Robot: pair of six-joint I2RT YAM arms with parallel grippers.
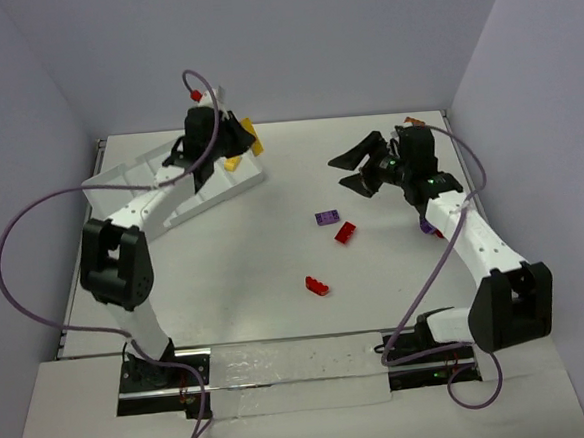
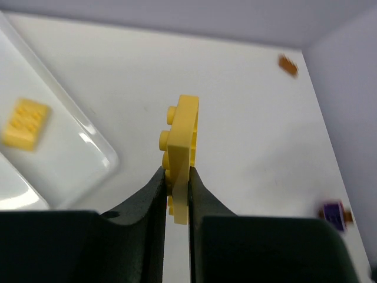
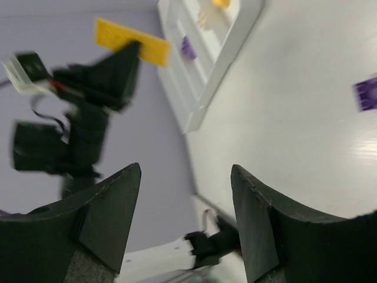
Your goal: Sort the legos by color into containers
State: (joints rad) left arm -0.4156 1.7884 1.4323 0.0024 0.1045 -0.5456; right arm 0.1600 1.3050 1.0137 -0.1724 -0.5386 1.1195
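My left gripper [image 1: 238,139] [image 2: 177,177] is shut on a flat yellow lego [image 1: 252,134] [image 2: 181,147], held edge-up above the right end of the white tray [image 1: 139,175] [image 2: 88,138]. Another yellow lego [image 1: 232,164] [image 2: 25,122] lies in the tray's end container. On the table lie a purple lego [image 1: 326,218], a red lego [image 1: 345,232] and a second red lego [image 1: 317,285]. My right gripper [image 1: 354,170] [image 3: 185,171] hangs open and empty at the back right, pointing left. In its view the held yellow lego [image 3: 132,41] and a purple lego [image 3: 188,47] inside the tray [image 3: 227,53] show.
An orange lego [image 1: 413,122] [image 2: 288,65] sits near the back right corner. Another purple lego [image 1: 431,227] [image 2: 334,213] lies beside the right arm's forearm. Purple cables loop around both arms. Walls close the table at the back and on both sides.
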